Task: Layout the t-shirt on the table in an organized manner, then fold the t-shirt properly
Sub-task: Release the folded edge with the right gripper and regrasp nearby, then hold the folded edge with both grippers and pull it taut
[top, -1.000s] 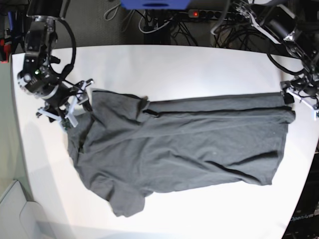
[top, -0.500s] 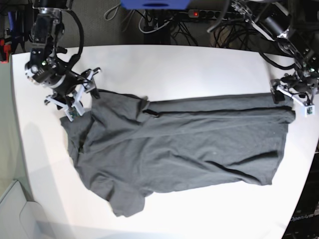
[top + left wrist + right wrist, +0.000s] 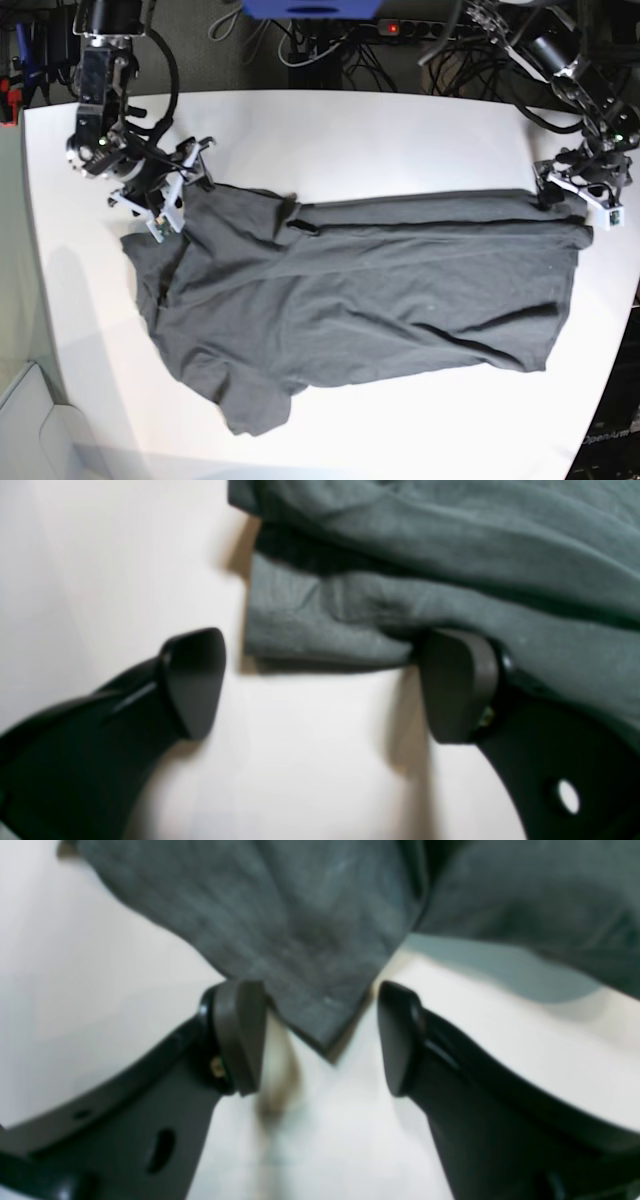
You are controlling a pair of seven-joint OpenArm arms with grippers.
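Here both arms reach low, left gripper [image 3: 320, 682] and right gripper [image 3: 320, 1037] spread wide at t-shirt [image 3: 360, 290] corners.

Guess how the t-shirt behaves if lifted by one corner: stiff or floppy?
Likely floppy: the t-shirt lies in soft wrinkles and folds on the table. Probably light, thin cloth. It would likely drape and bunch, not keep shape.

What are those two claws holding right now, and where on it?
Nothing. Both the left gripper and the right gripper stand open at corners of the t-shirt, which lies loose on the table; no cloth is pinched.
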